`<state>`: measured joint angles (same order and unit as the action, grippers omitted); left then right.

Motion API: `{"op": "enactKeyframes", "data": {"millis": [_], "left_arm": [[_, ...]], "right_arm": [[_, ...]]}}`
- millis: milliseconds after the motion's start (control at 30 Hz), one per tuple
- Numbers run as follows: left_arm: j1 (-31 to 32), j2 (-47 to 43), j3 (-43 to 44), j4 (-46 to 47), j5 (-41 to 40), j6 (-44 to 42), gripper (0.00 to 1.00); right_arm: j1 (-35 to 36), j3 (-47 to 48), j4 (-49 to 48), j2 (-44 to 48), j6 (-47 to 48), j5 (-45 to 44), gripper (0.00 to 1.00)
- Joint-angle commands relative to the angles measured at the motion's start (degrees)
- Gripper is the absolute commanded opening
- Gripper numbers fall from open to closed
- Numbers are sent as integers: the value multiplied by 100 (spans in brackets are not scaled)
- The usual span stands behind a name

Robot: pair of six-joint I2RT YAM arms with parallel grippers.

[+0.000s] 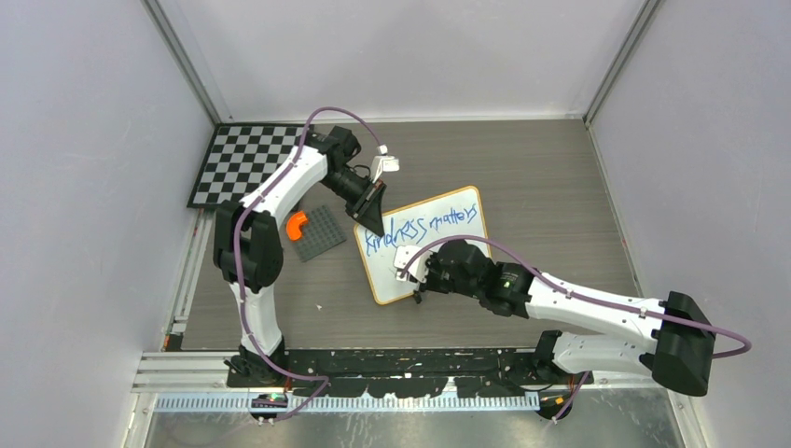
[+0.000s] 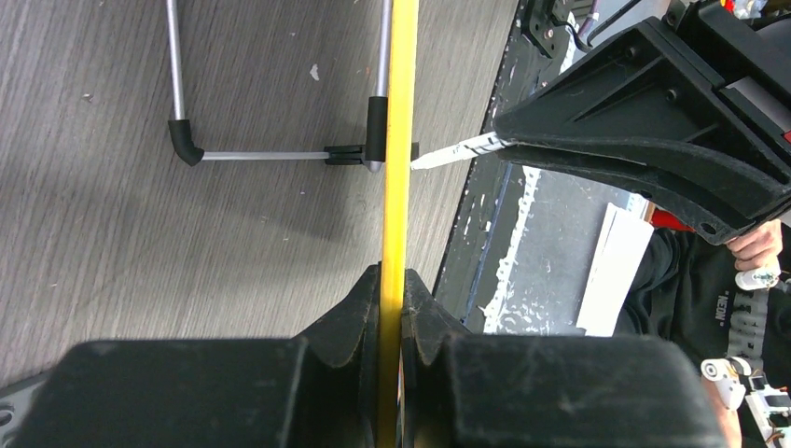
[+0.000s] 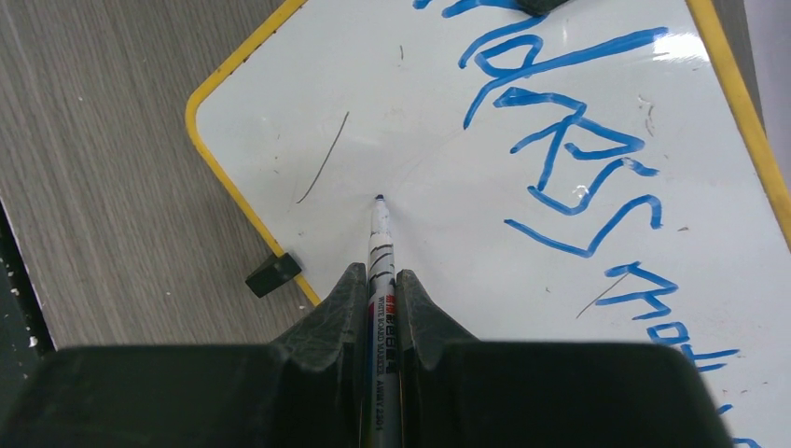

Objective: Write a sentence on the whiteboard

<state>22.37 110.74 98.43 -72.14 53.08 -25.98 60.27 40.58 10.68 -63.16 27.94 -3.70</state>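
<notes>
Reading "kindness matters", the sentence (image 3: 578, 159) seems finished; right gripper (image 3: 380, 275) clamps the marker (image 3: 381, 238), tip at the whiteboard (image 3: 280, 121), left gripper (image 2: 403, 280) clamps its edge.

**Soft, Even Light Is Filling Every View**

Diffuse overhead light is brightening the top view evenly, and the arms are casting only faint, short shadows on the tabletop (image 1: 541, 177). In the right wrist view, glare is gleaming on the whiteboard (image 3: 280, 112) toward one o'clock. The right claw (image 3: 378, 275) is looming dark and soft-edged at six o'clock, while the marker (image 3: 381, 233) is showing fairly crisp print. The left claw (image 2: 392, 280) is blurring likewise at six o'clock, beside sharp wood grain.
</notes>
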Motion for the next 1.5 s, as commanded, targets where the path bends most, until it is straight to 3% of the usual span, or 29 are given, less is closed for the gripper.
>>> {"op": "enactKeyframes", "data": {"millis": [0, 233, 633, 1033, 1467], "left_arm": [[-31, 73, 180, 21, -15, 53, 0], [-33, 75, 200, 1, -26, 44, 0], [-31, 110, 281, -62, -43, 1, 0], [-39, 165, 326, -68, -44, 22, 0], [-36, 142, 369, -92, -78, 28, 0]], "right_arm": [[24, 29, -504, -21, -47, -473, 0], [27, -18, -297, 31, 10, -503, 0], [27, 63, 553, -70, 110, 291, 0], [29, 166, -372, -54, -202, -508, 0], [-63, 6, -198, 201, -57, -943, 0]]}}
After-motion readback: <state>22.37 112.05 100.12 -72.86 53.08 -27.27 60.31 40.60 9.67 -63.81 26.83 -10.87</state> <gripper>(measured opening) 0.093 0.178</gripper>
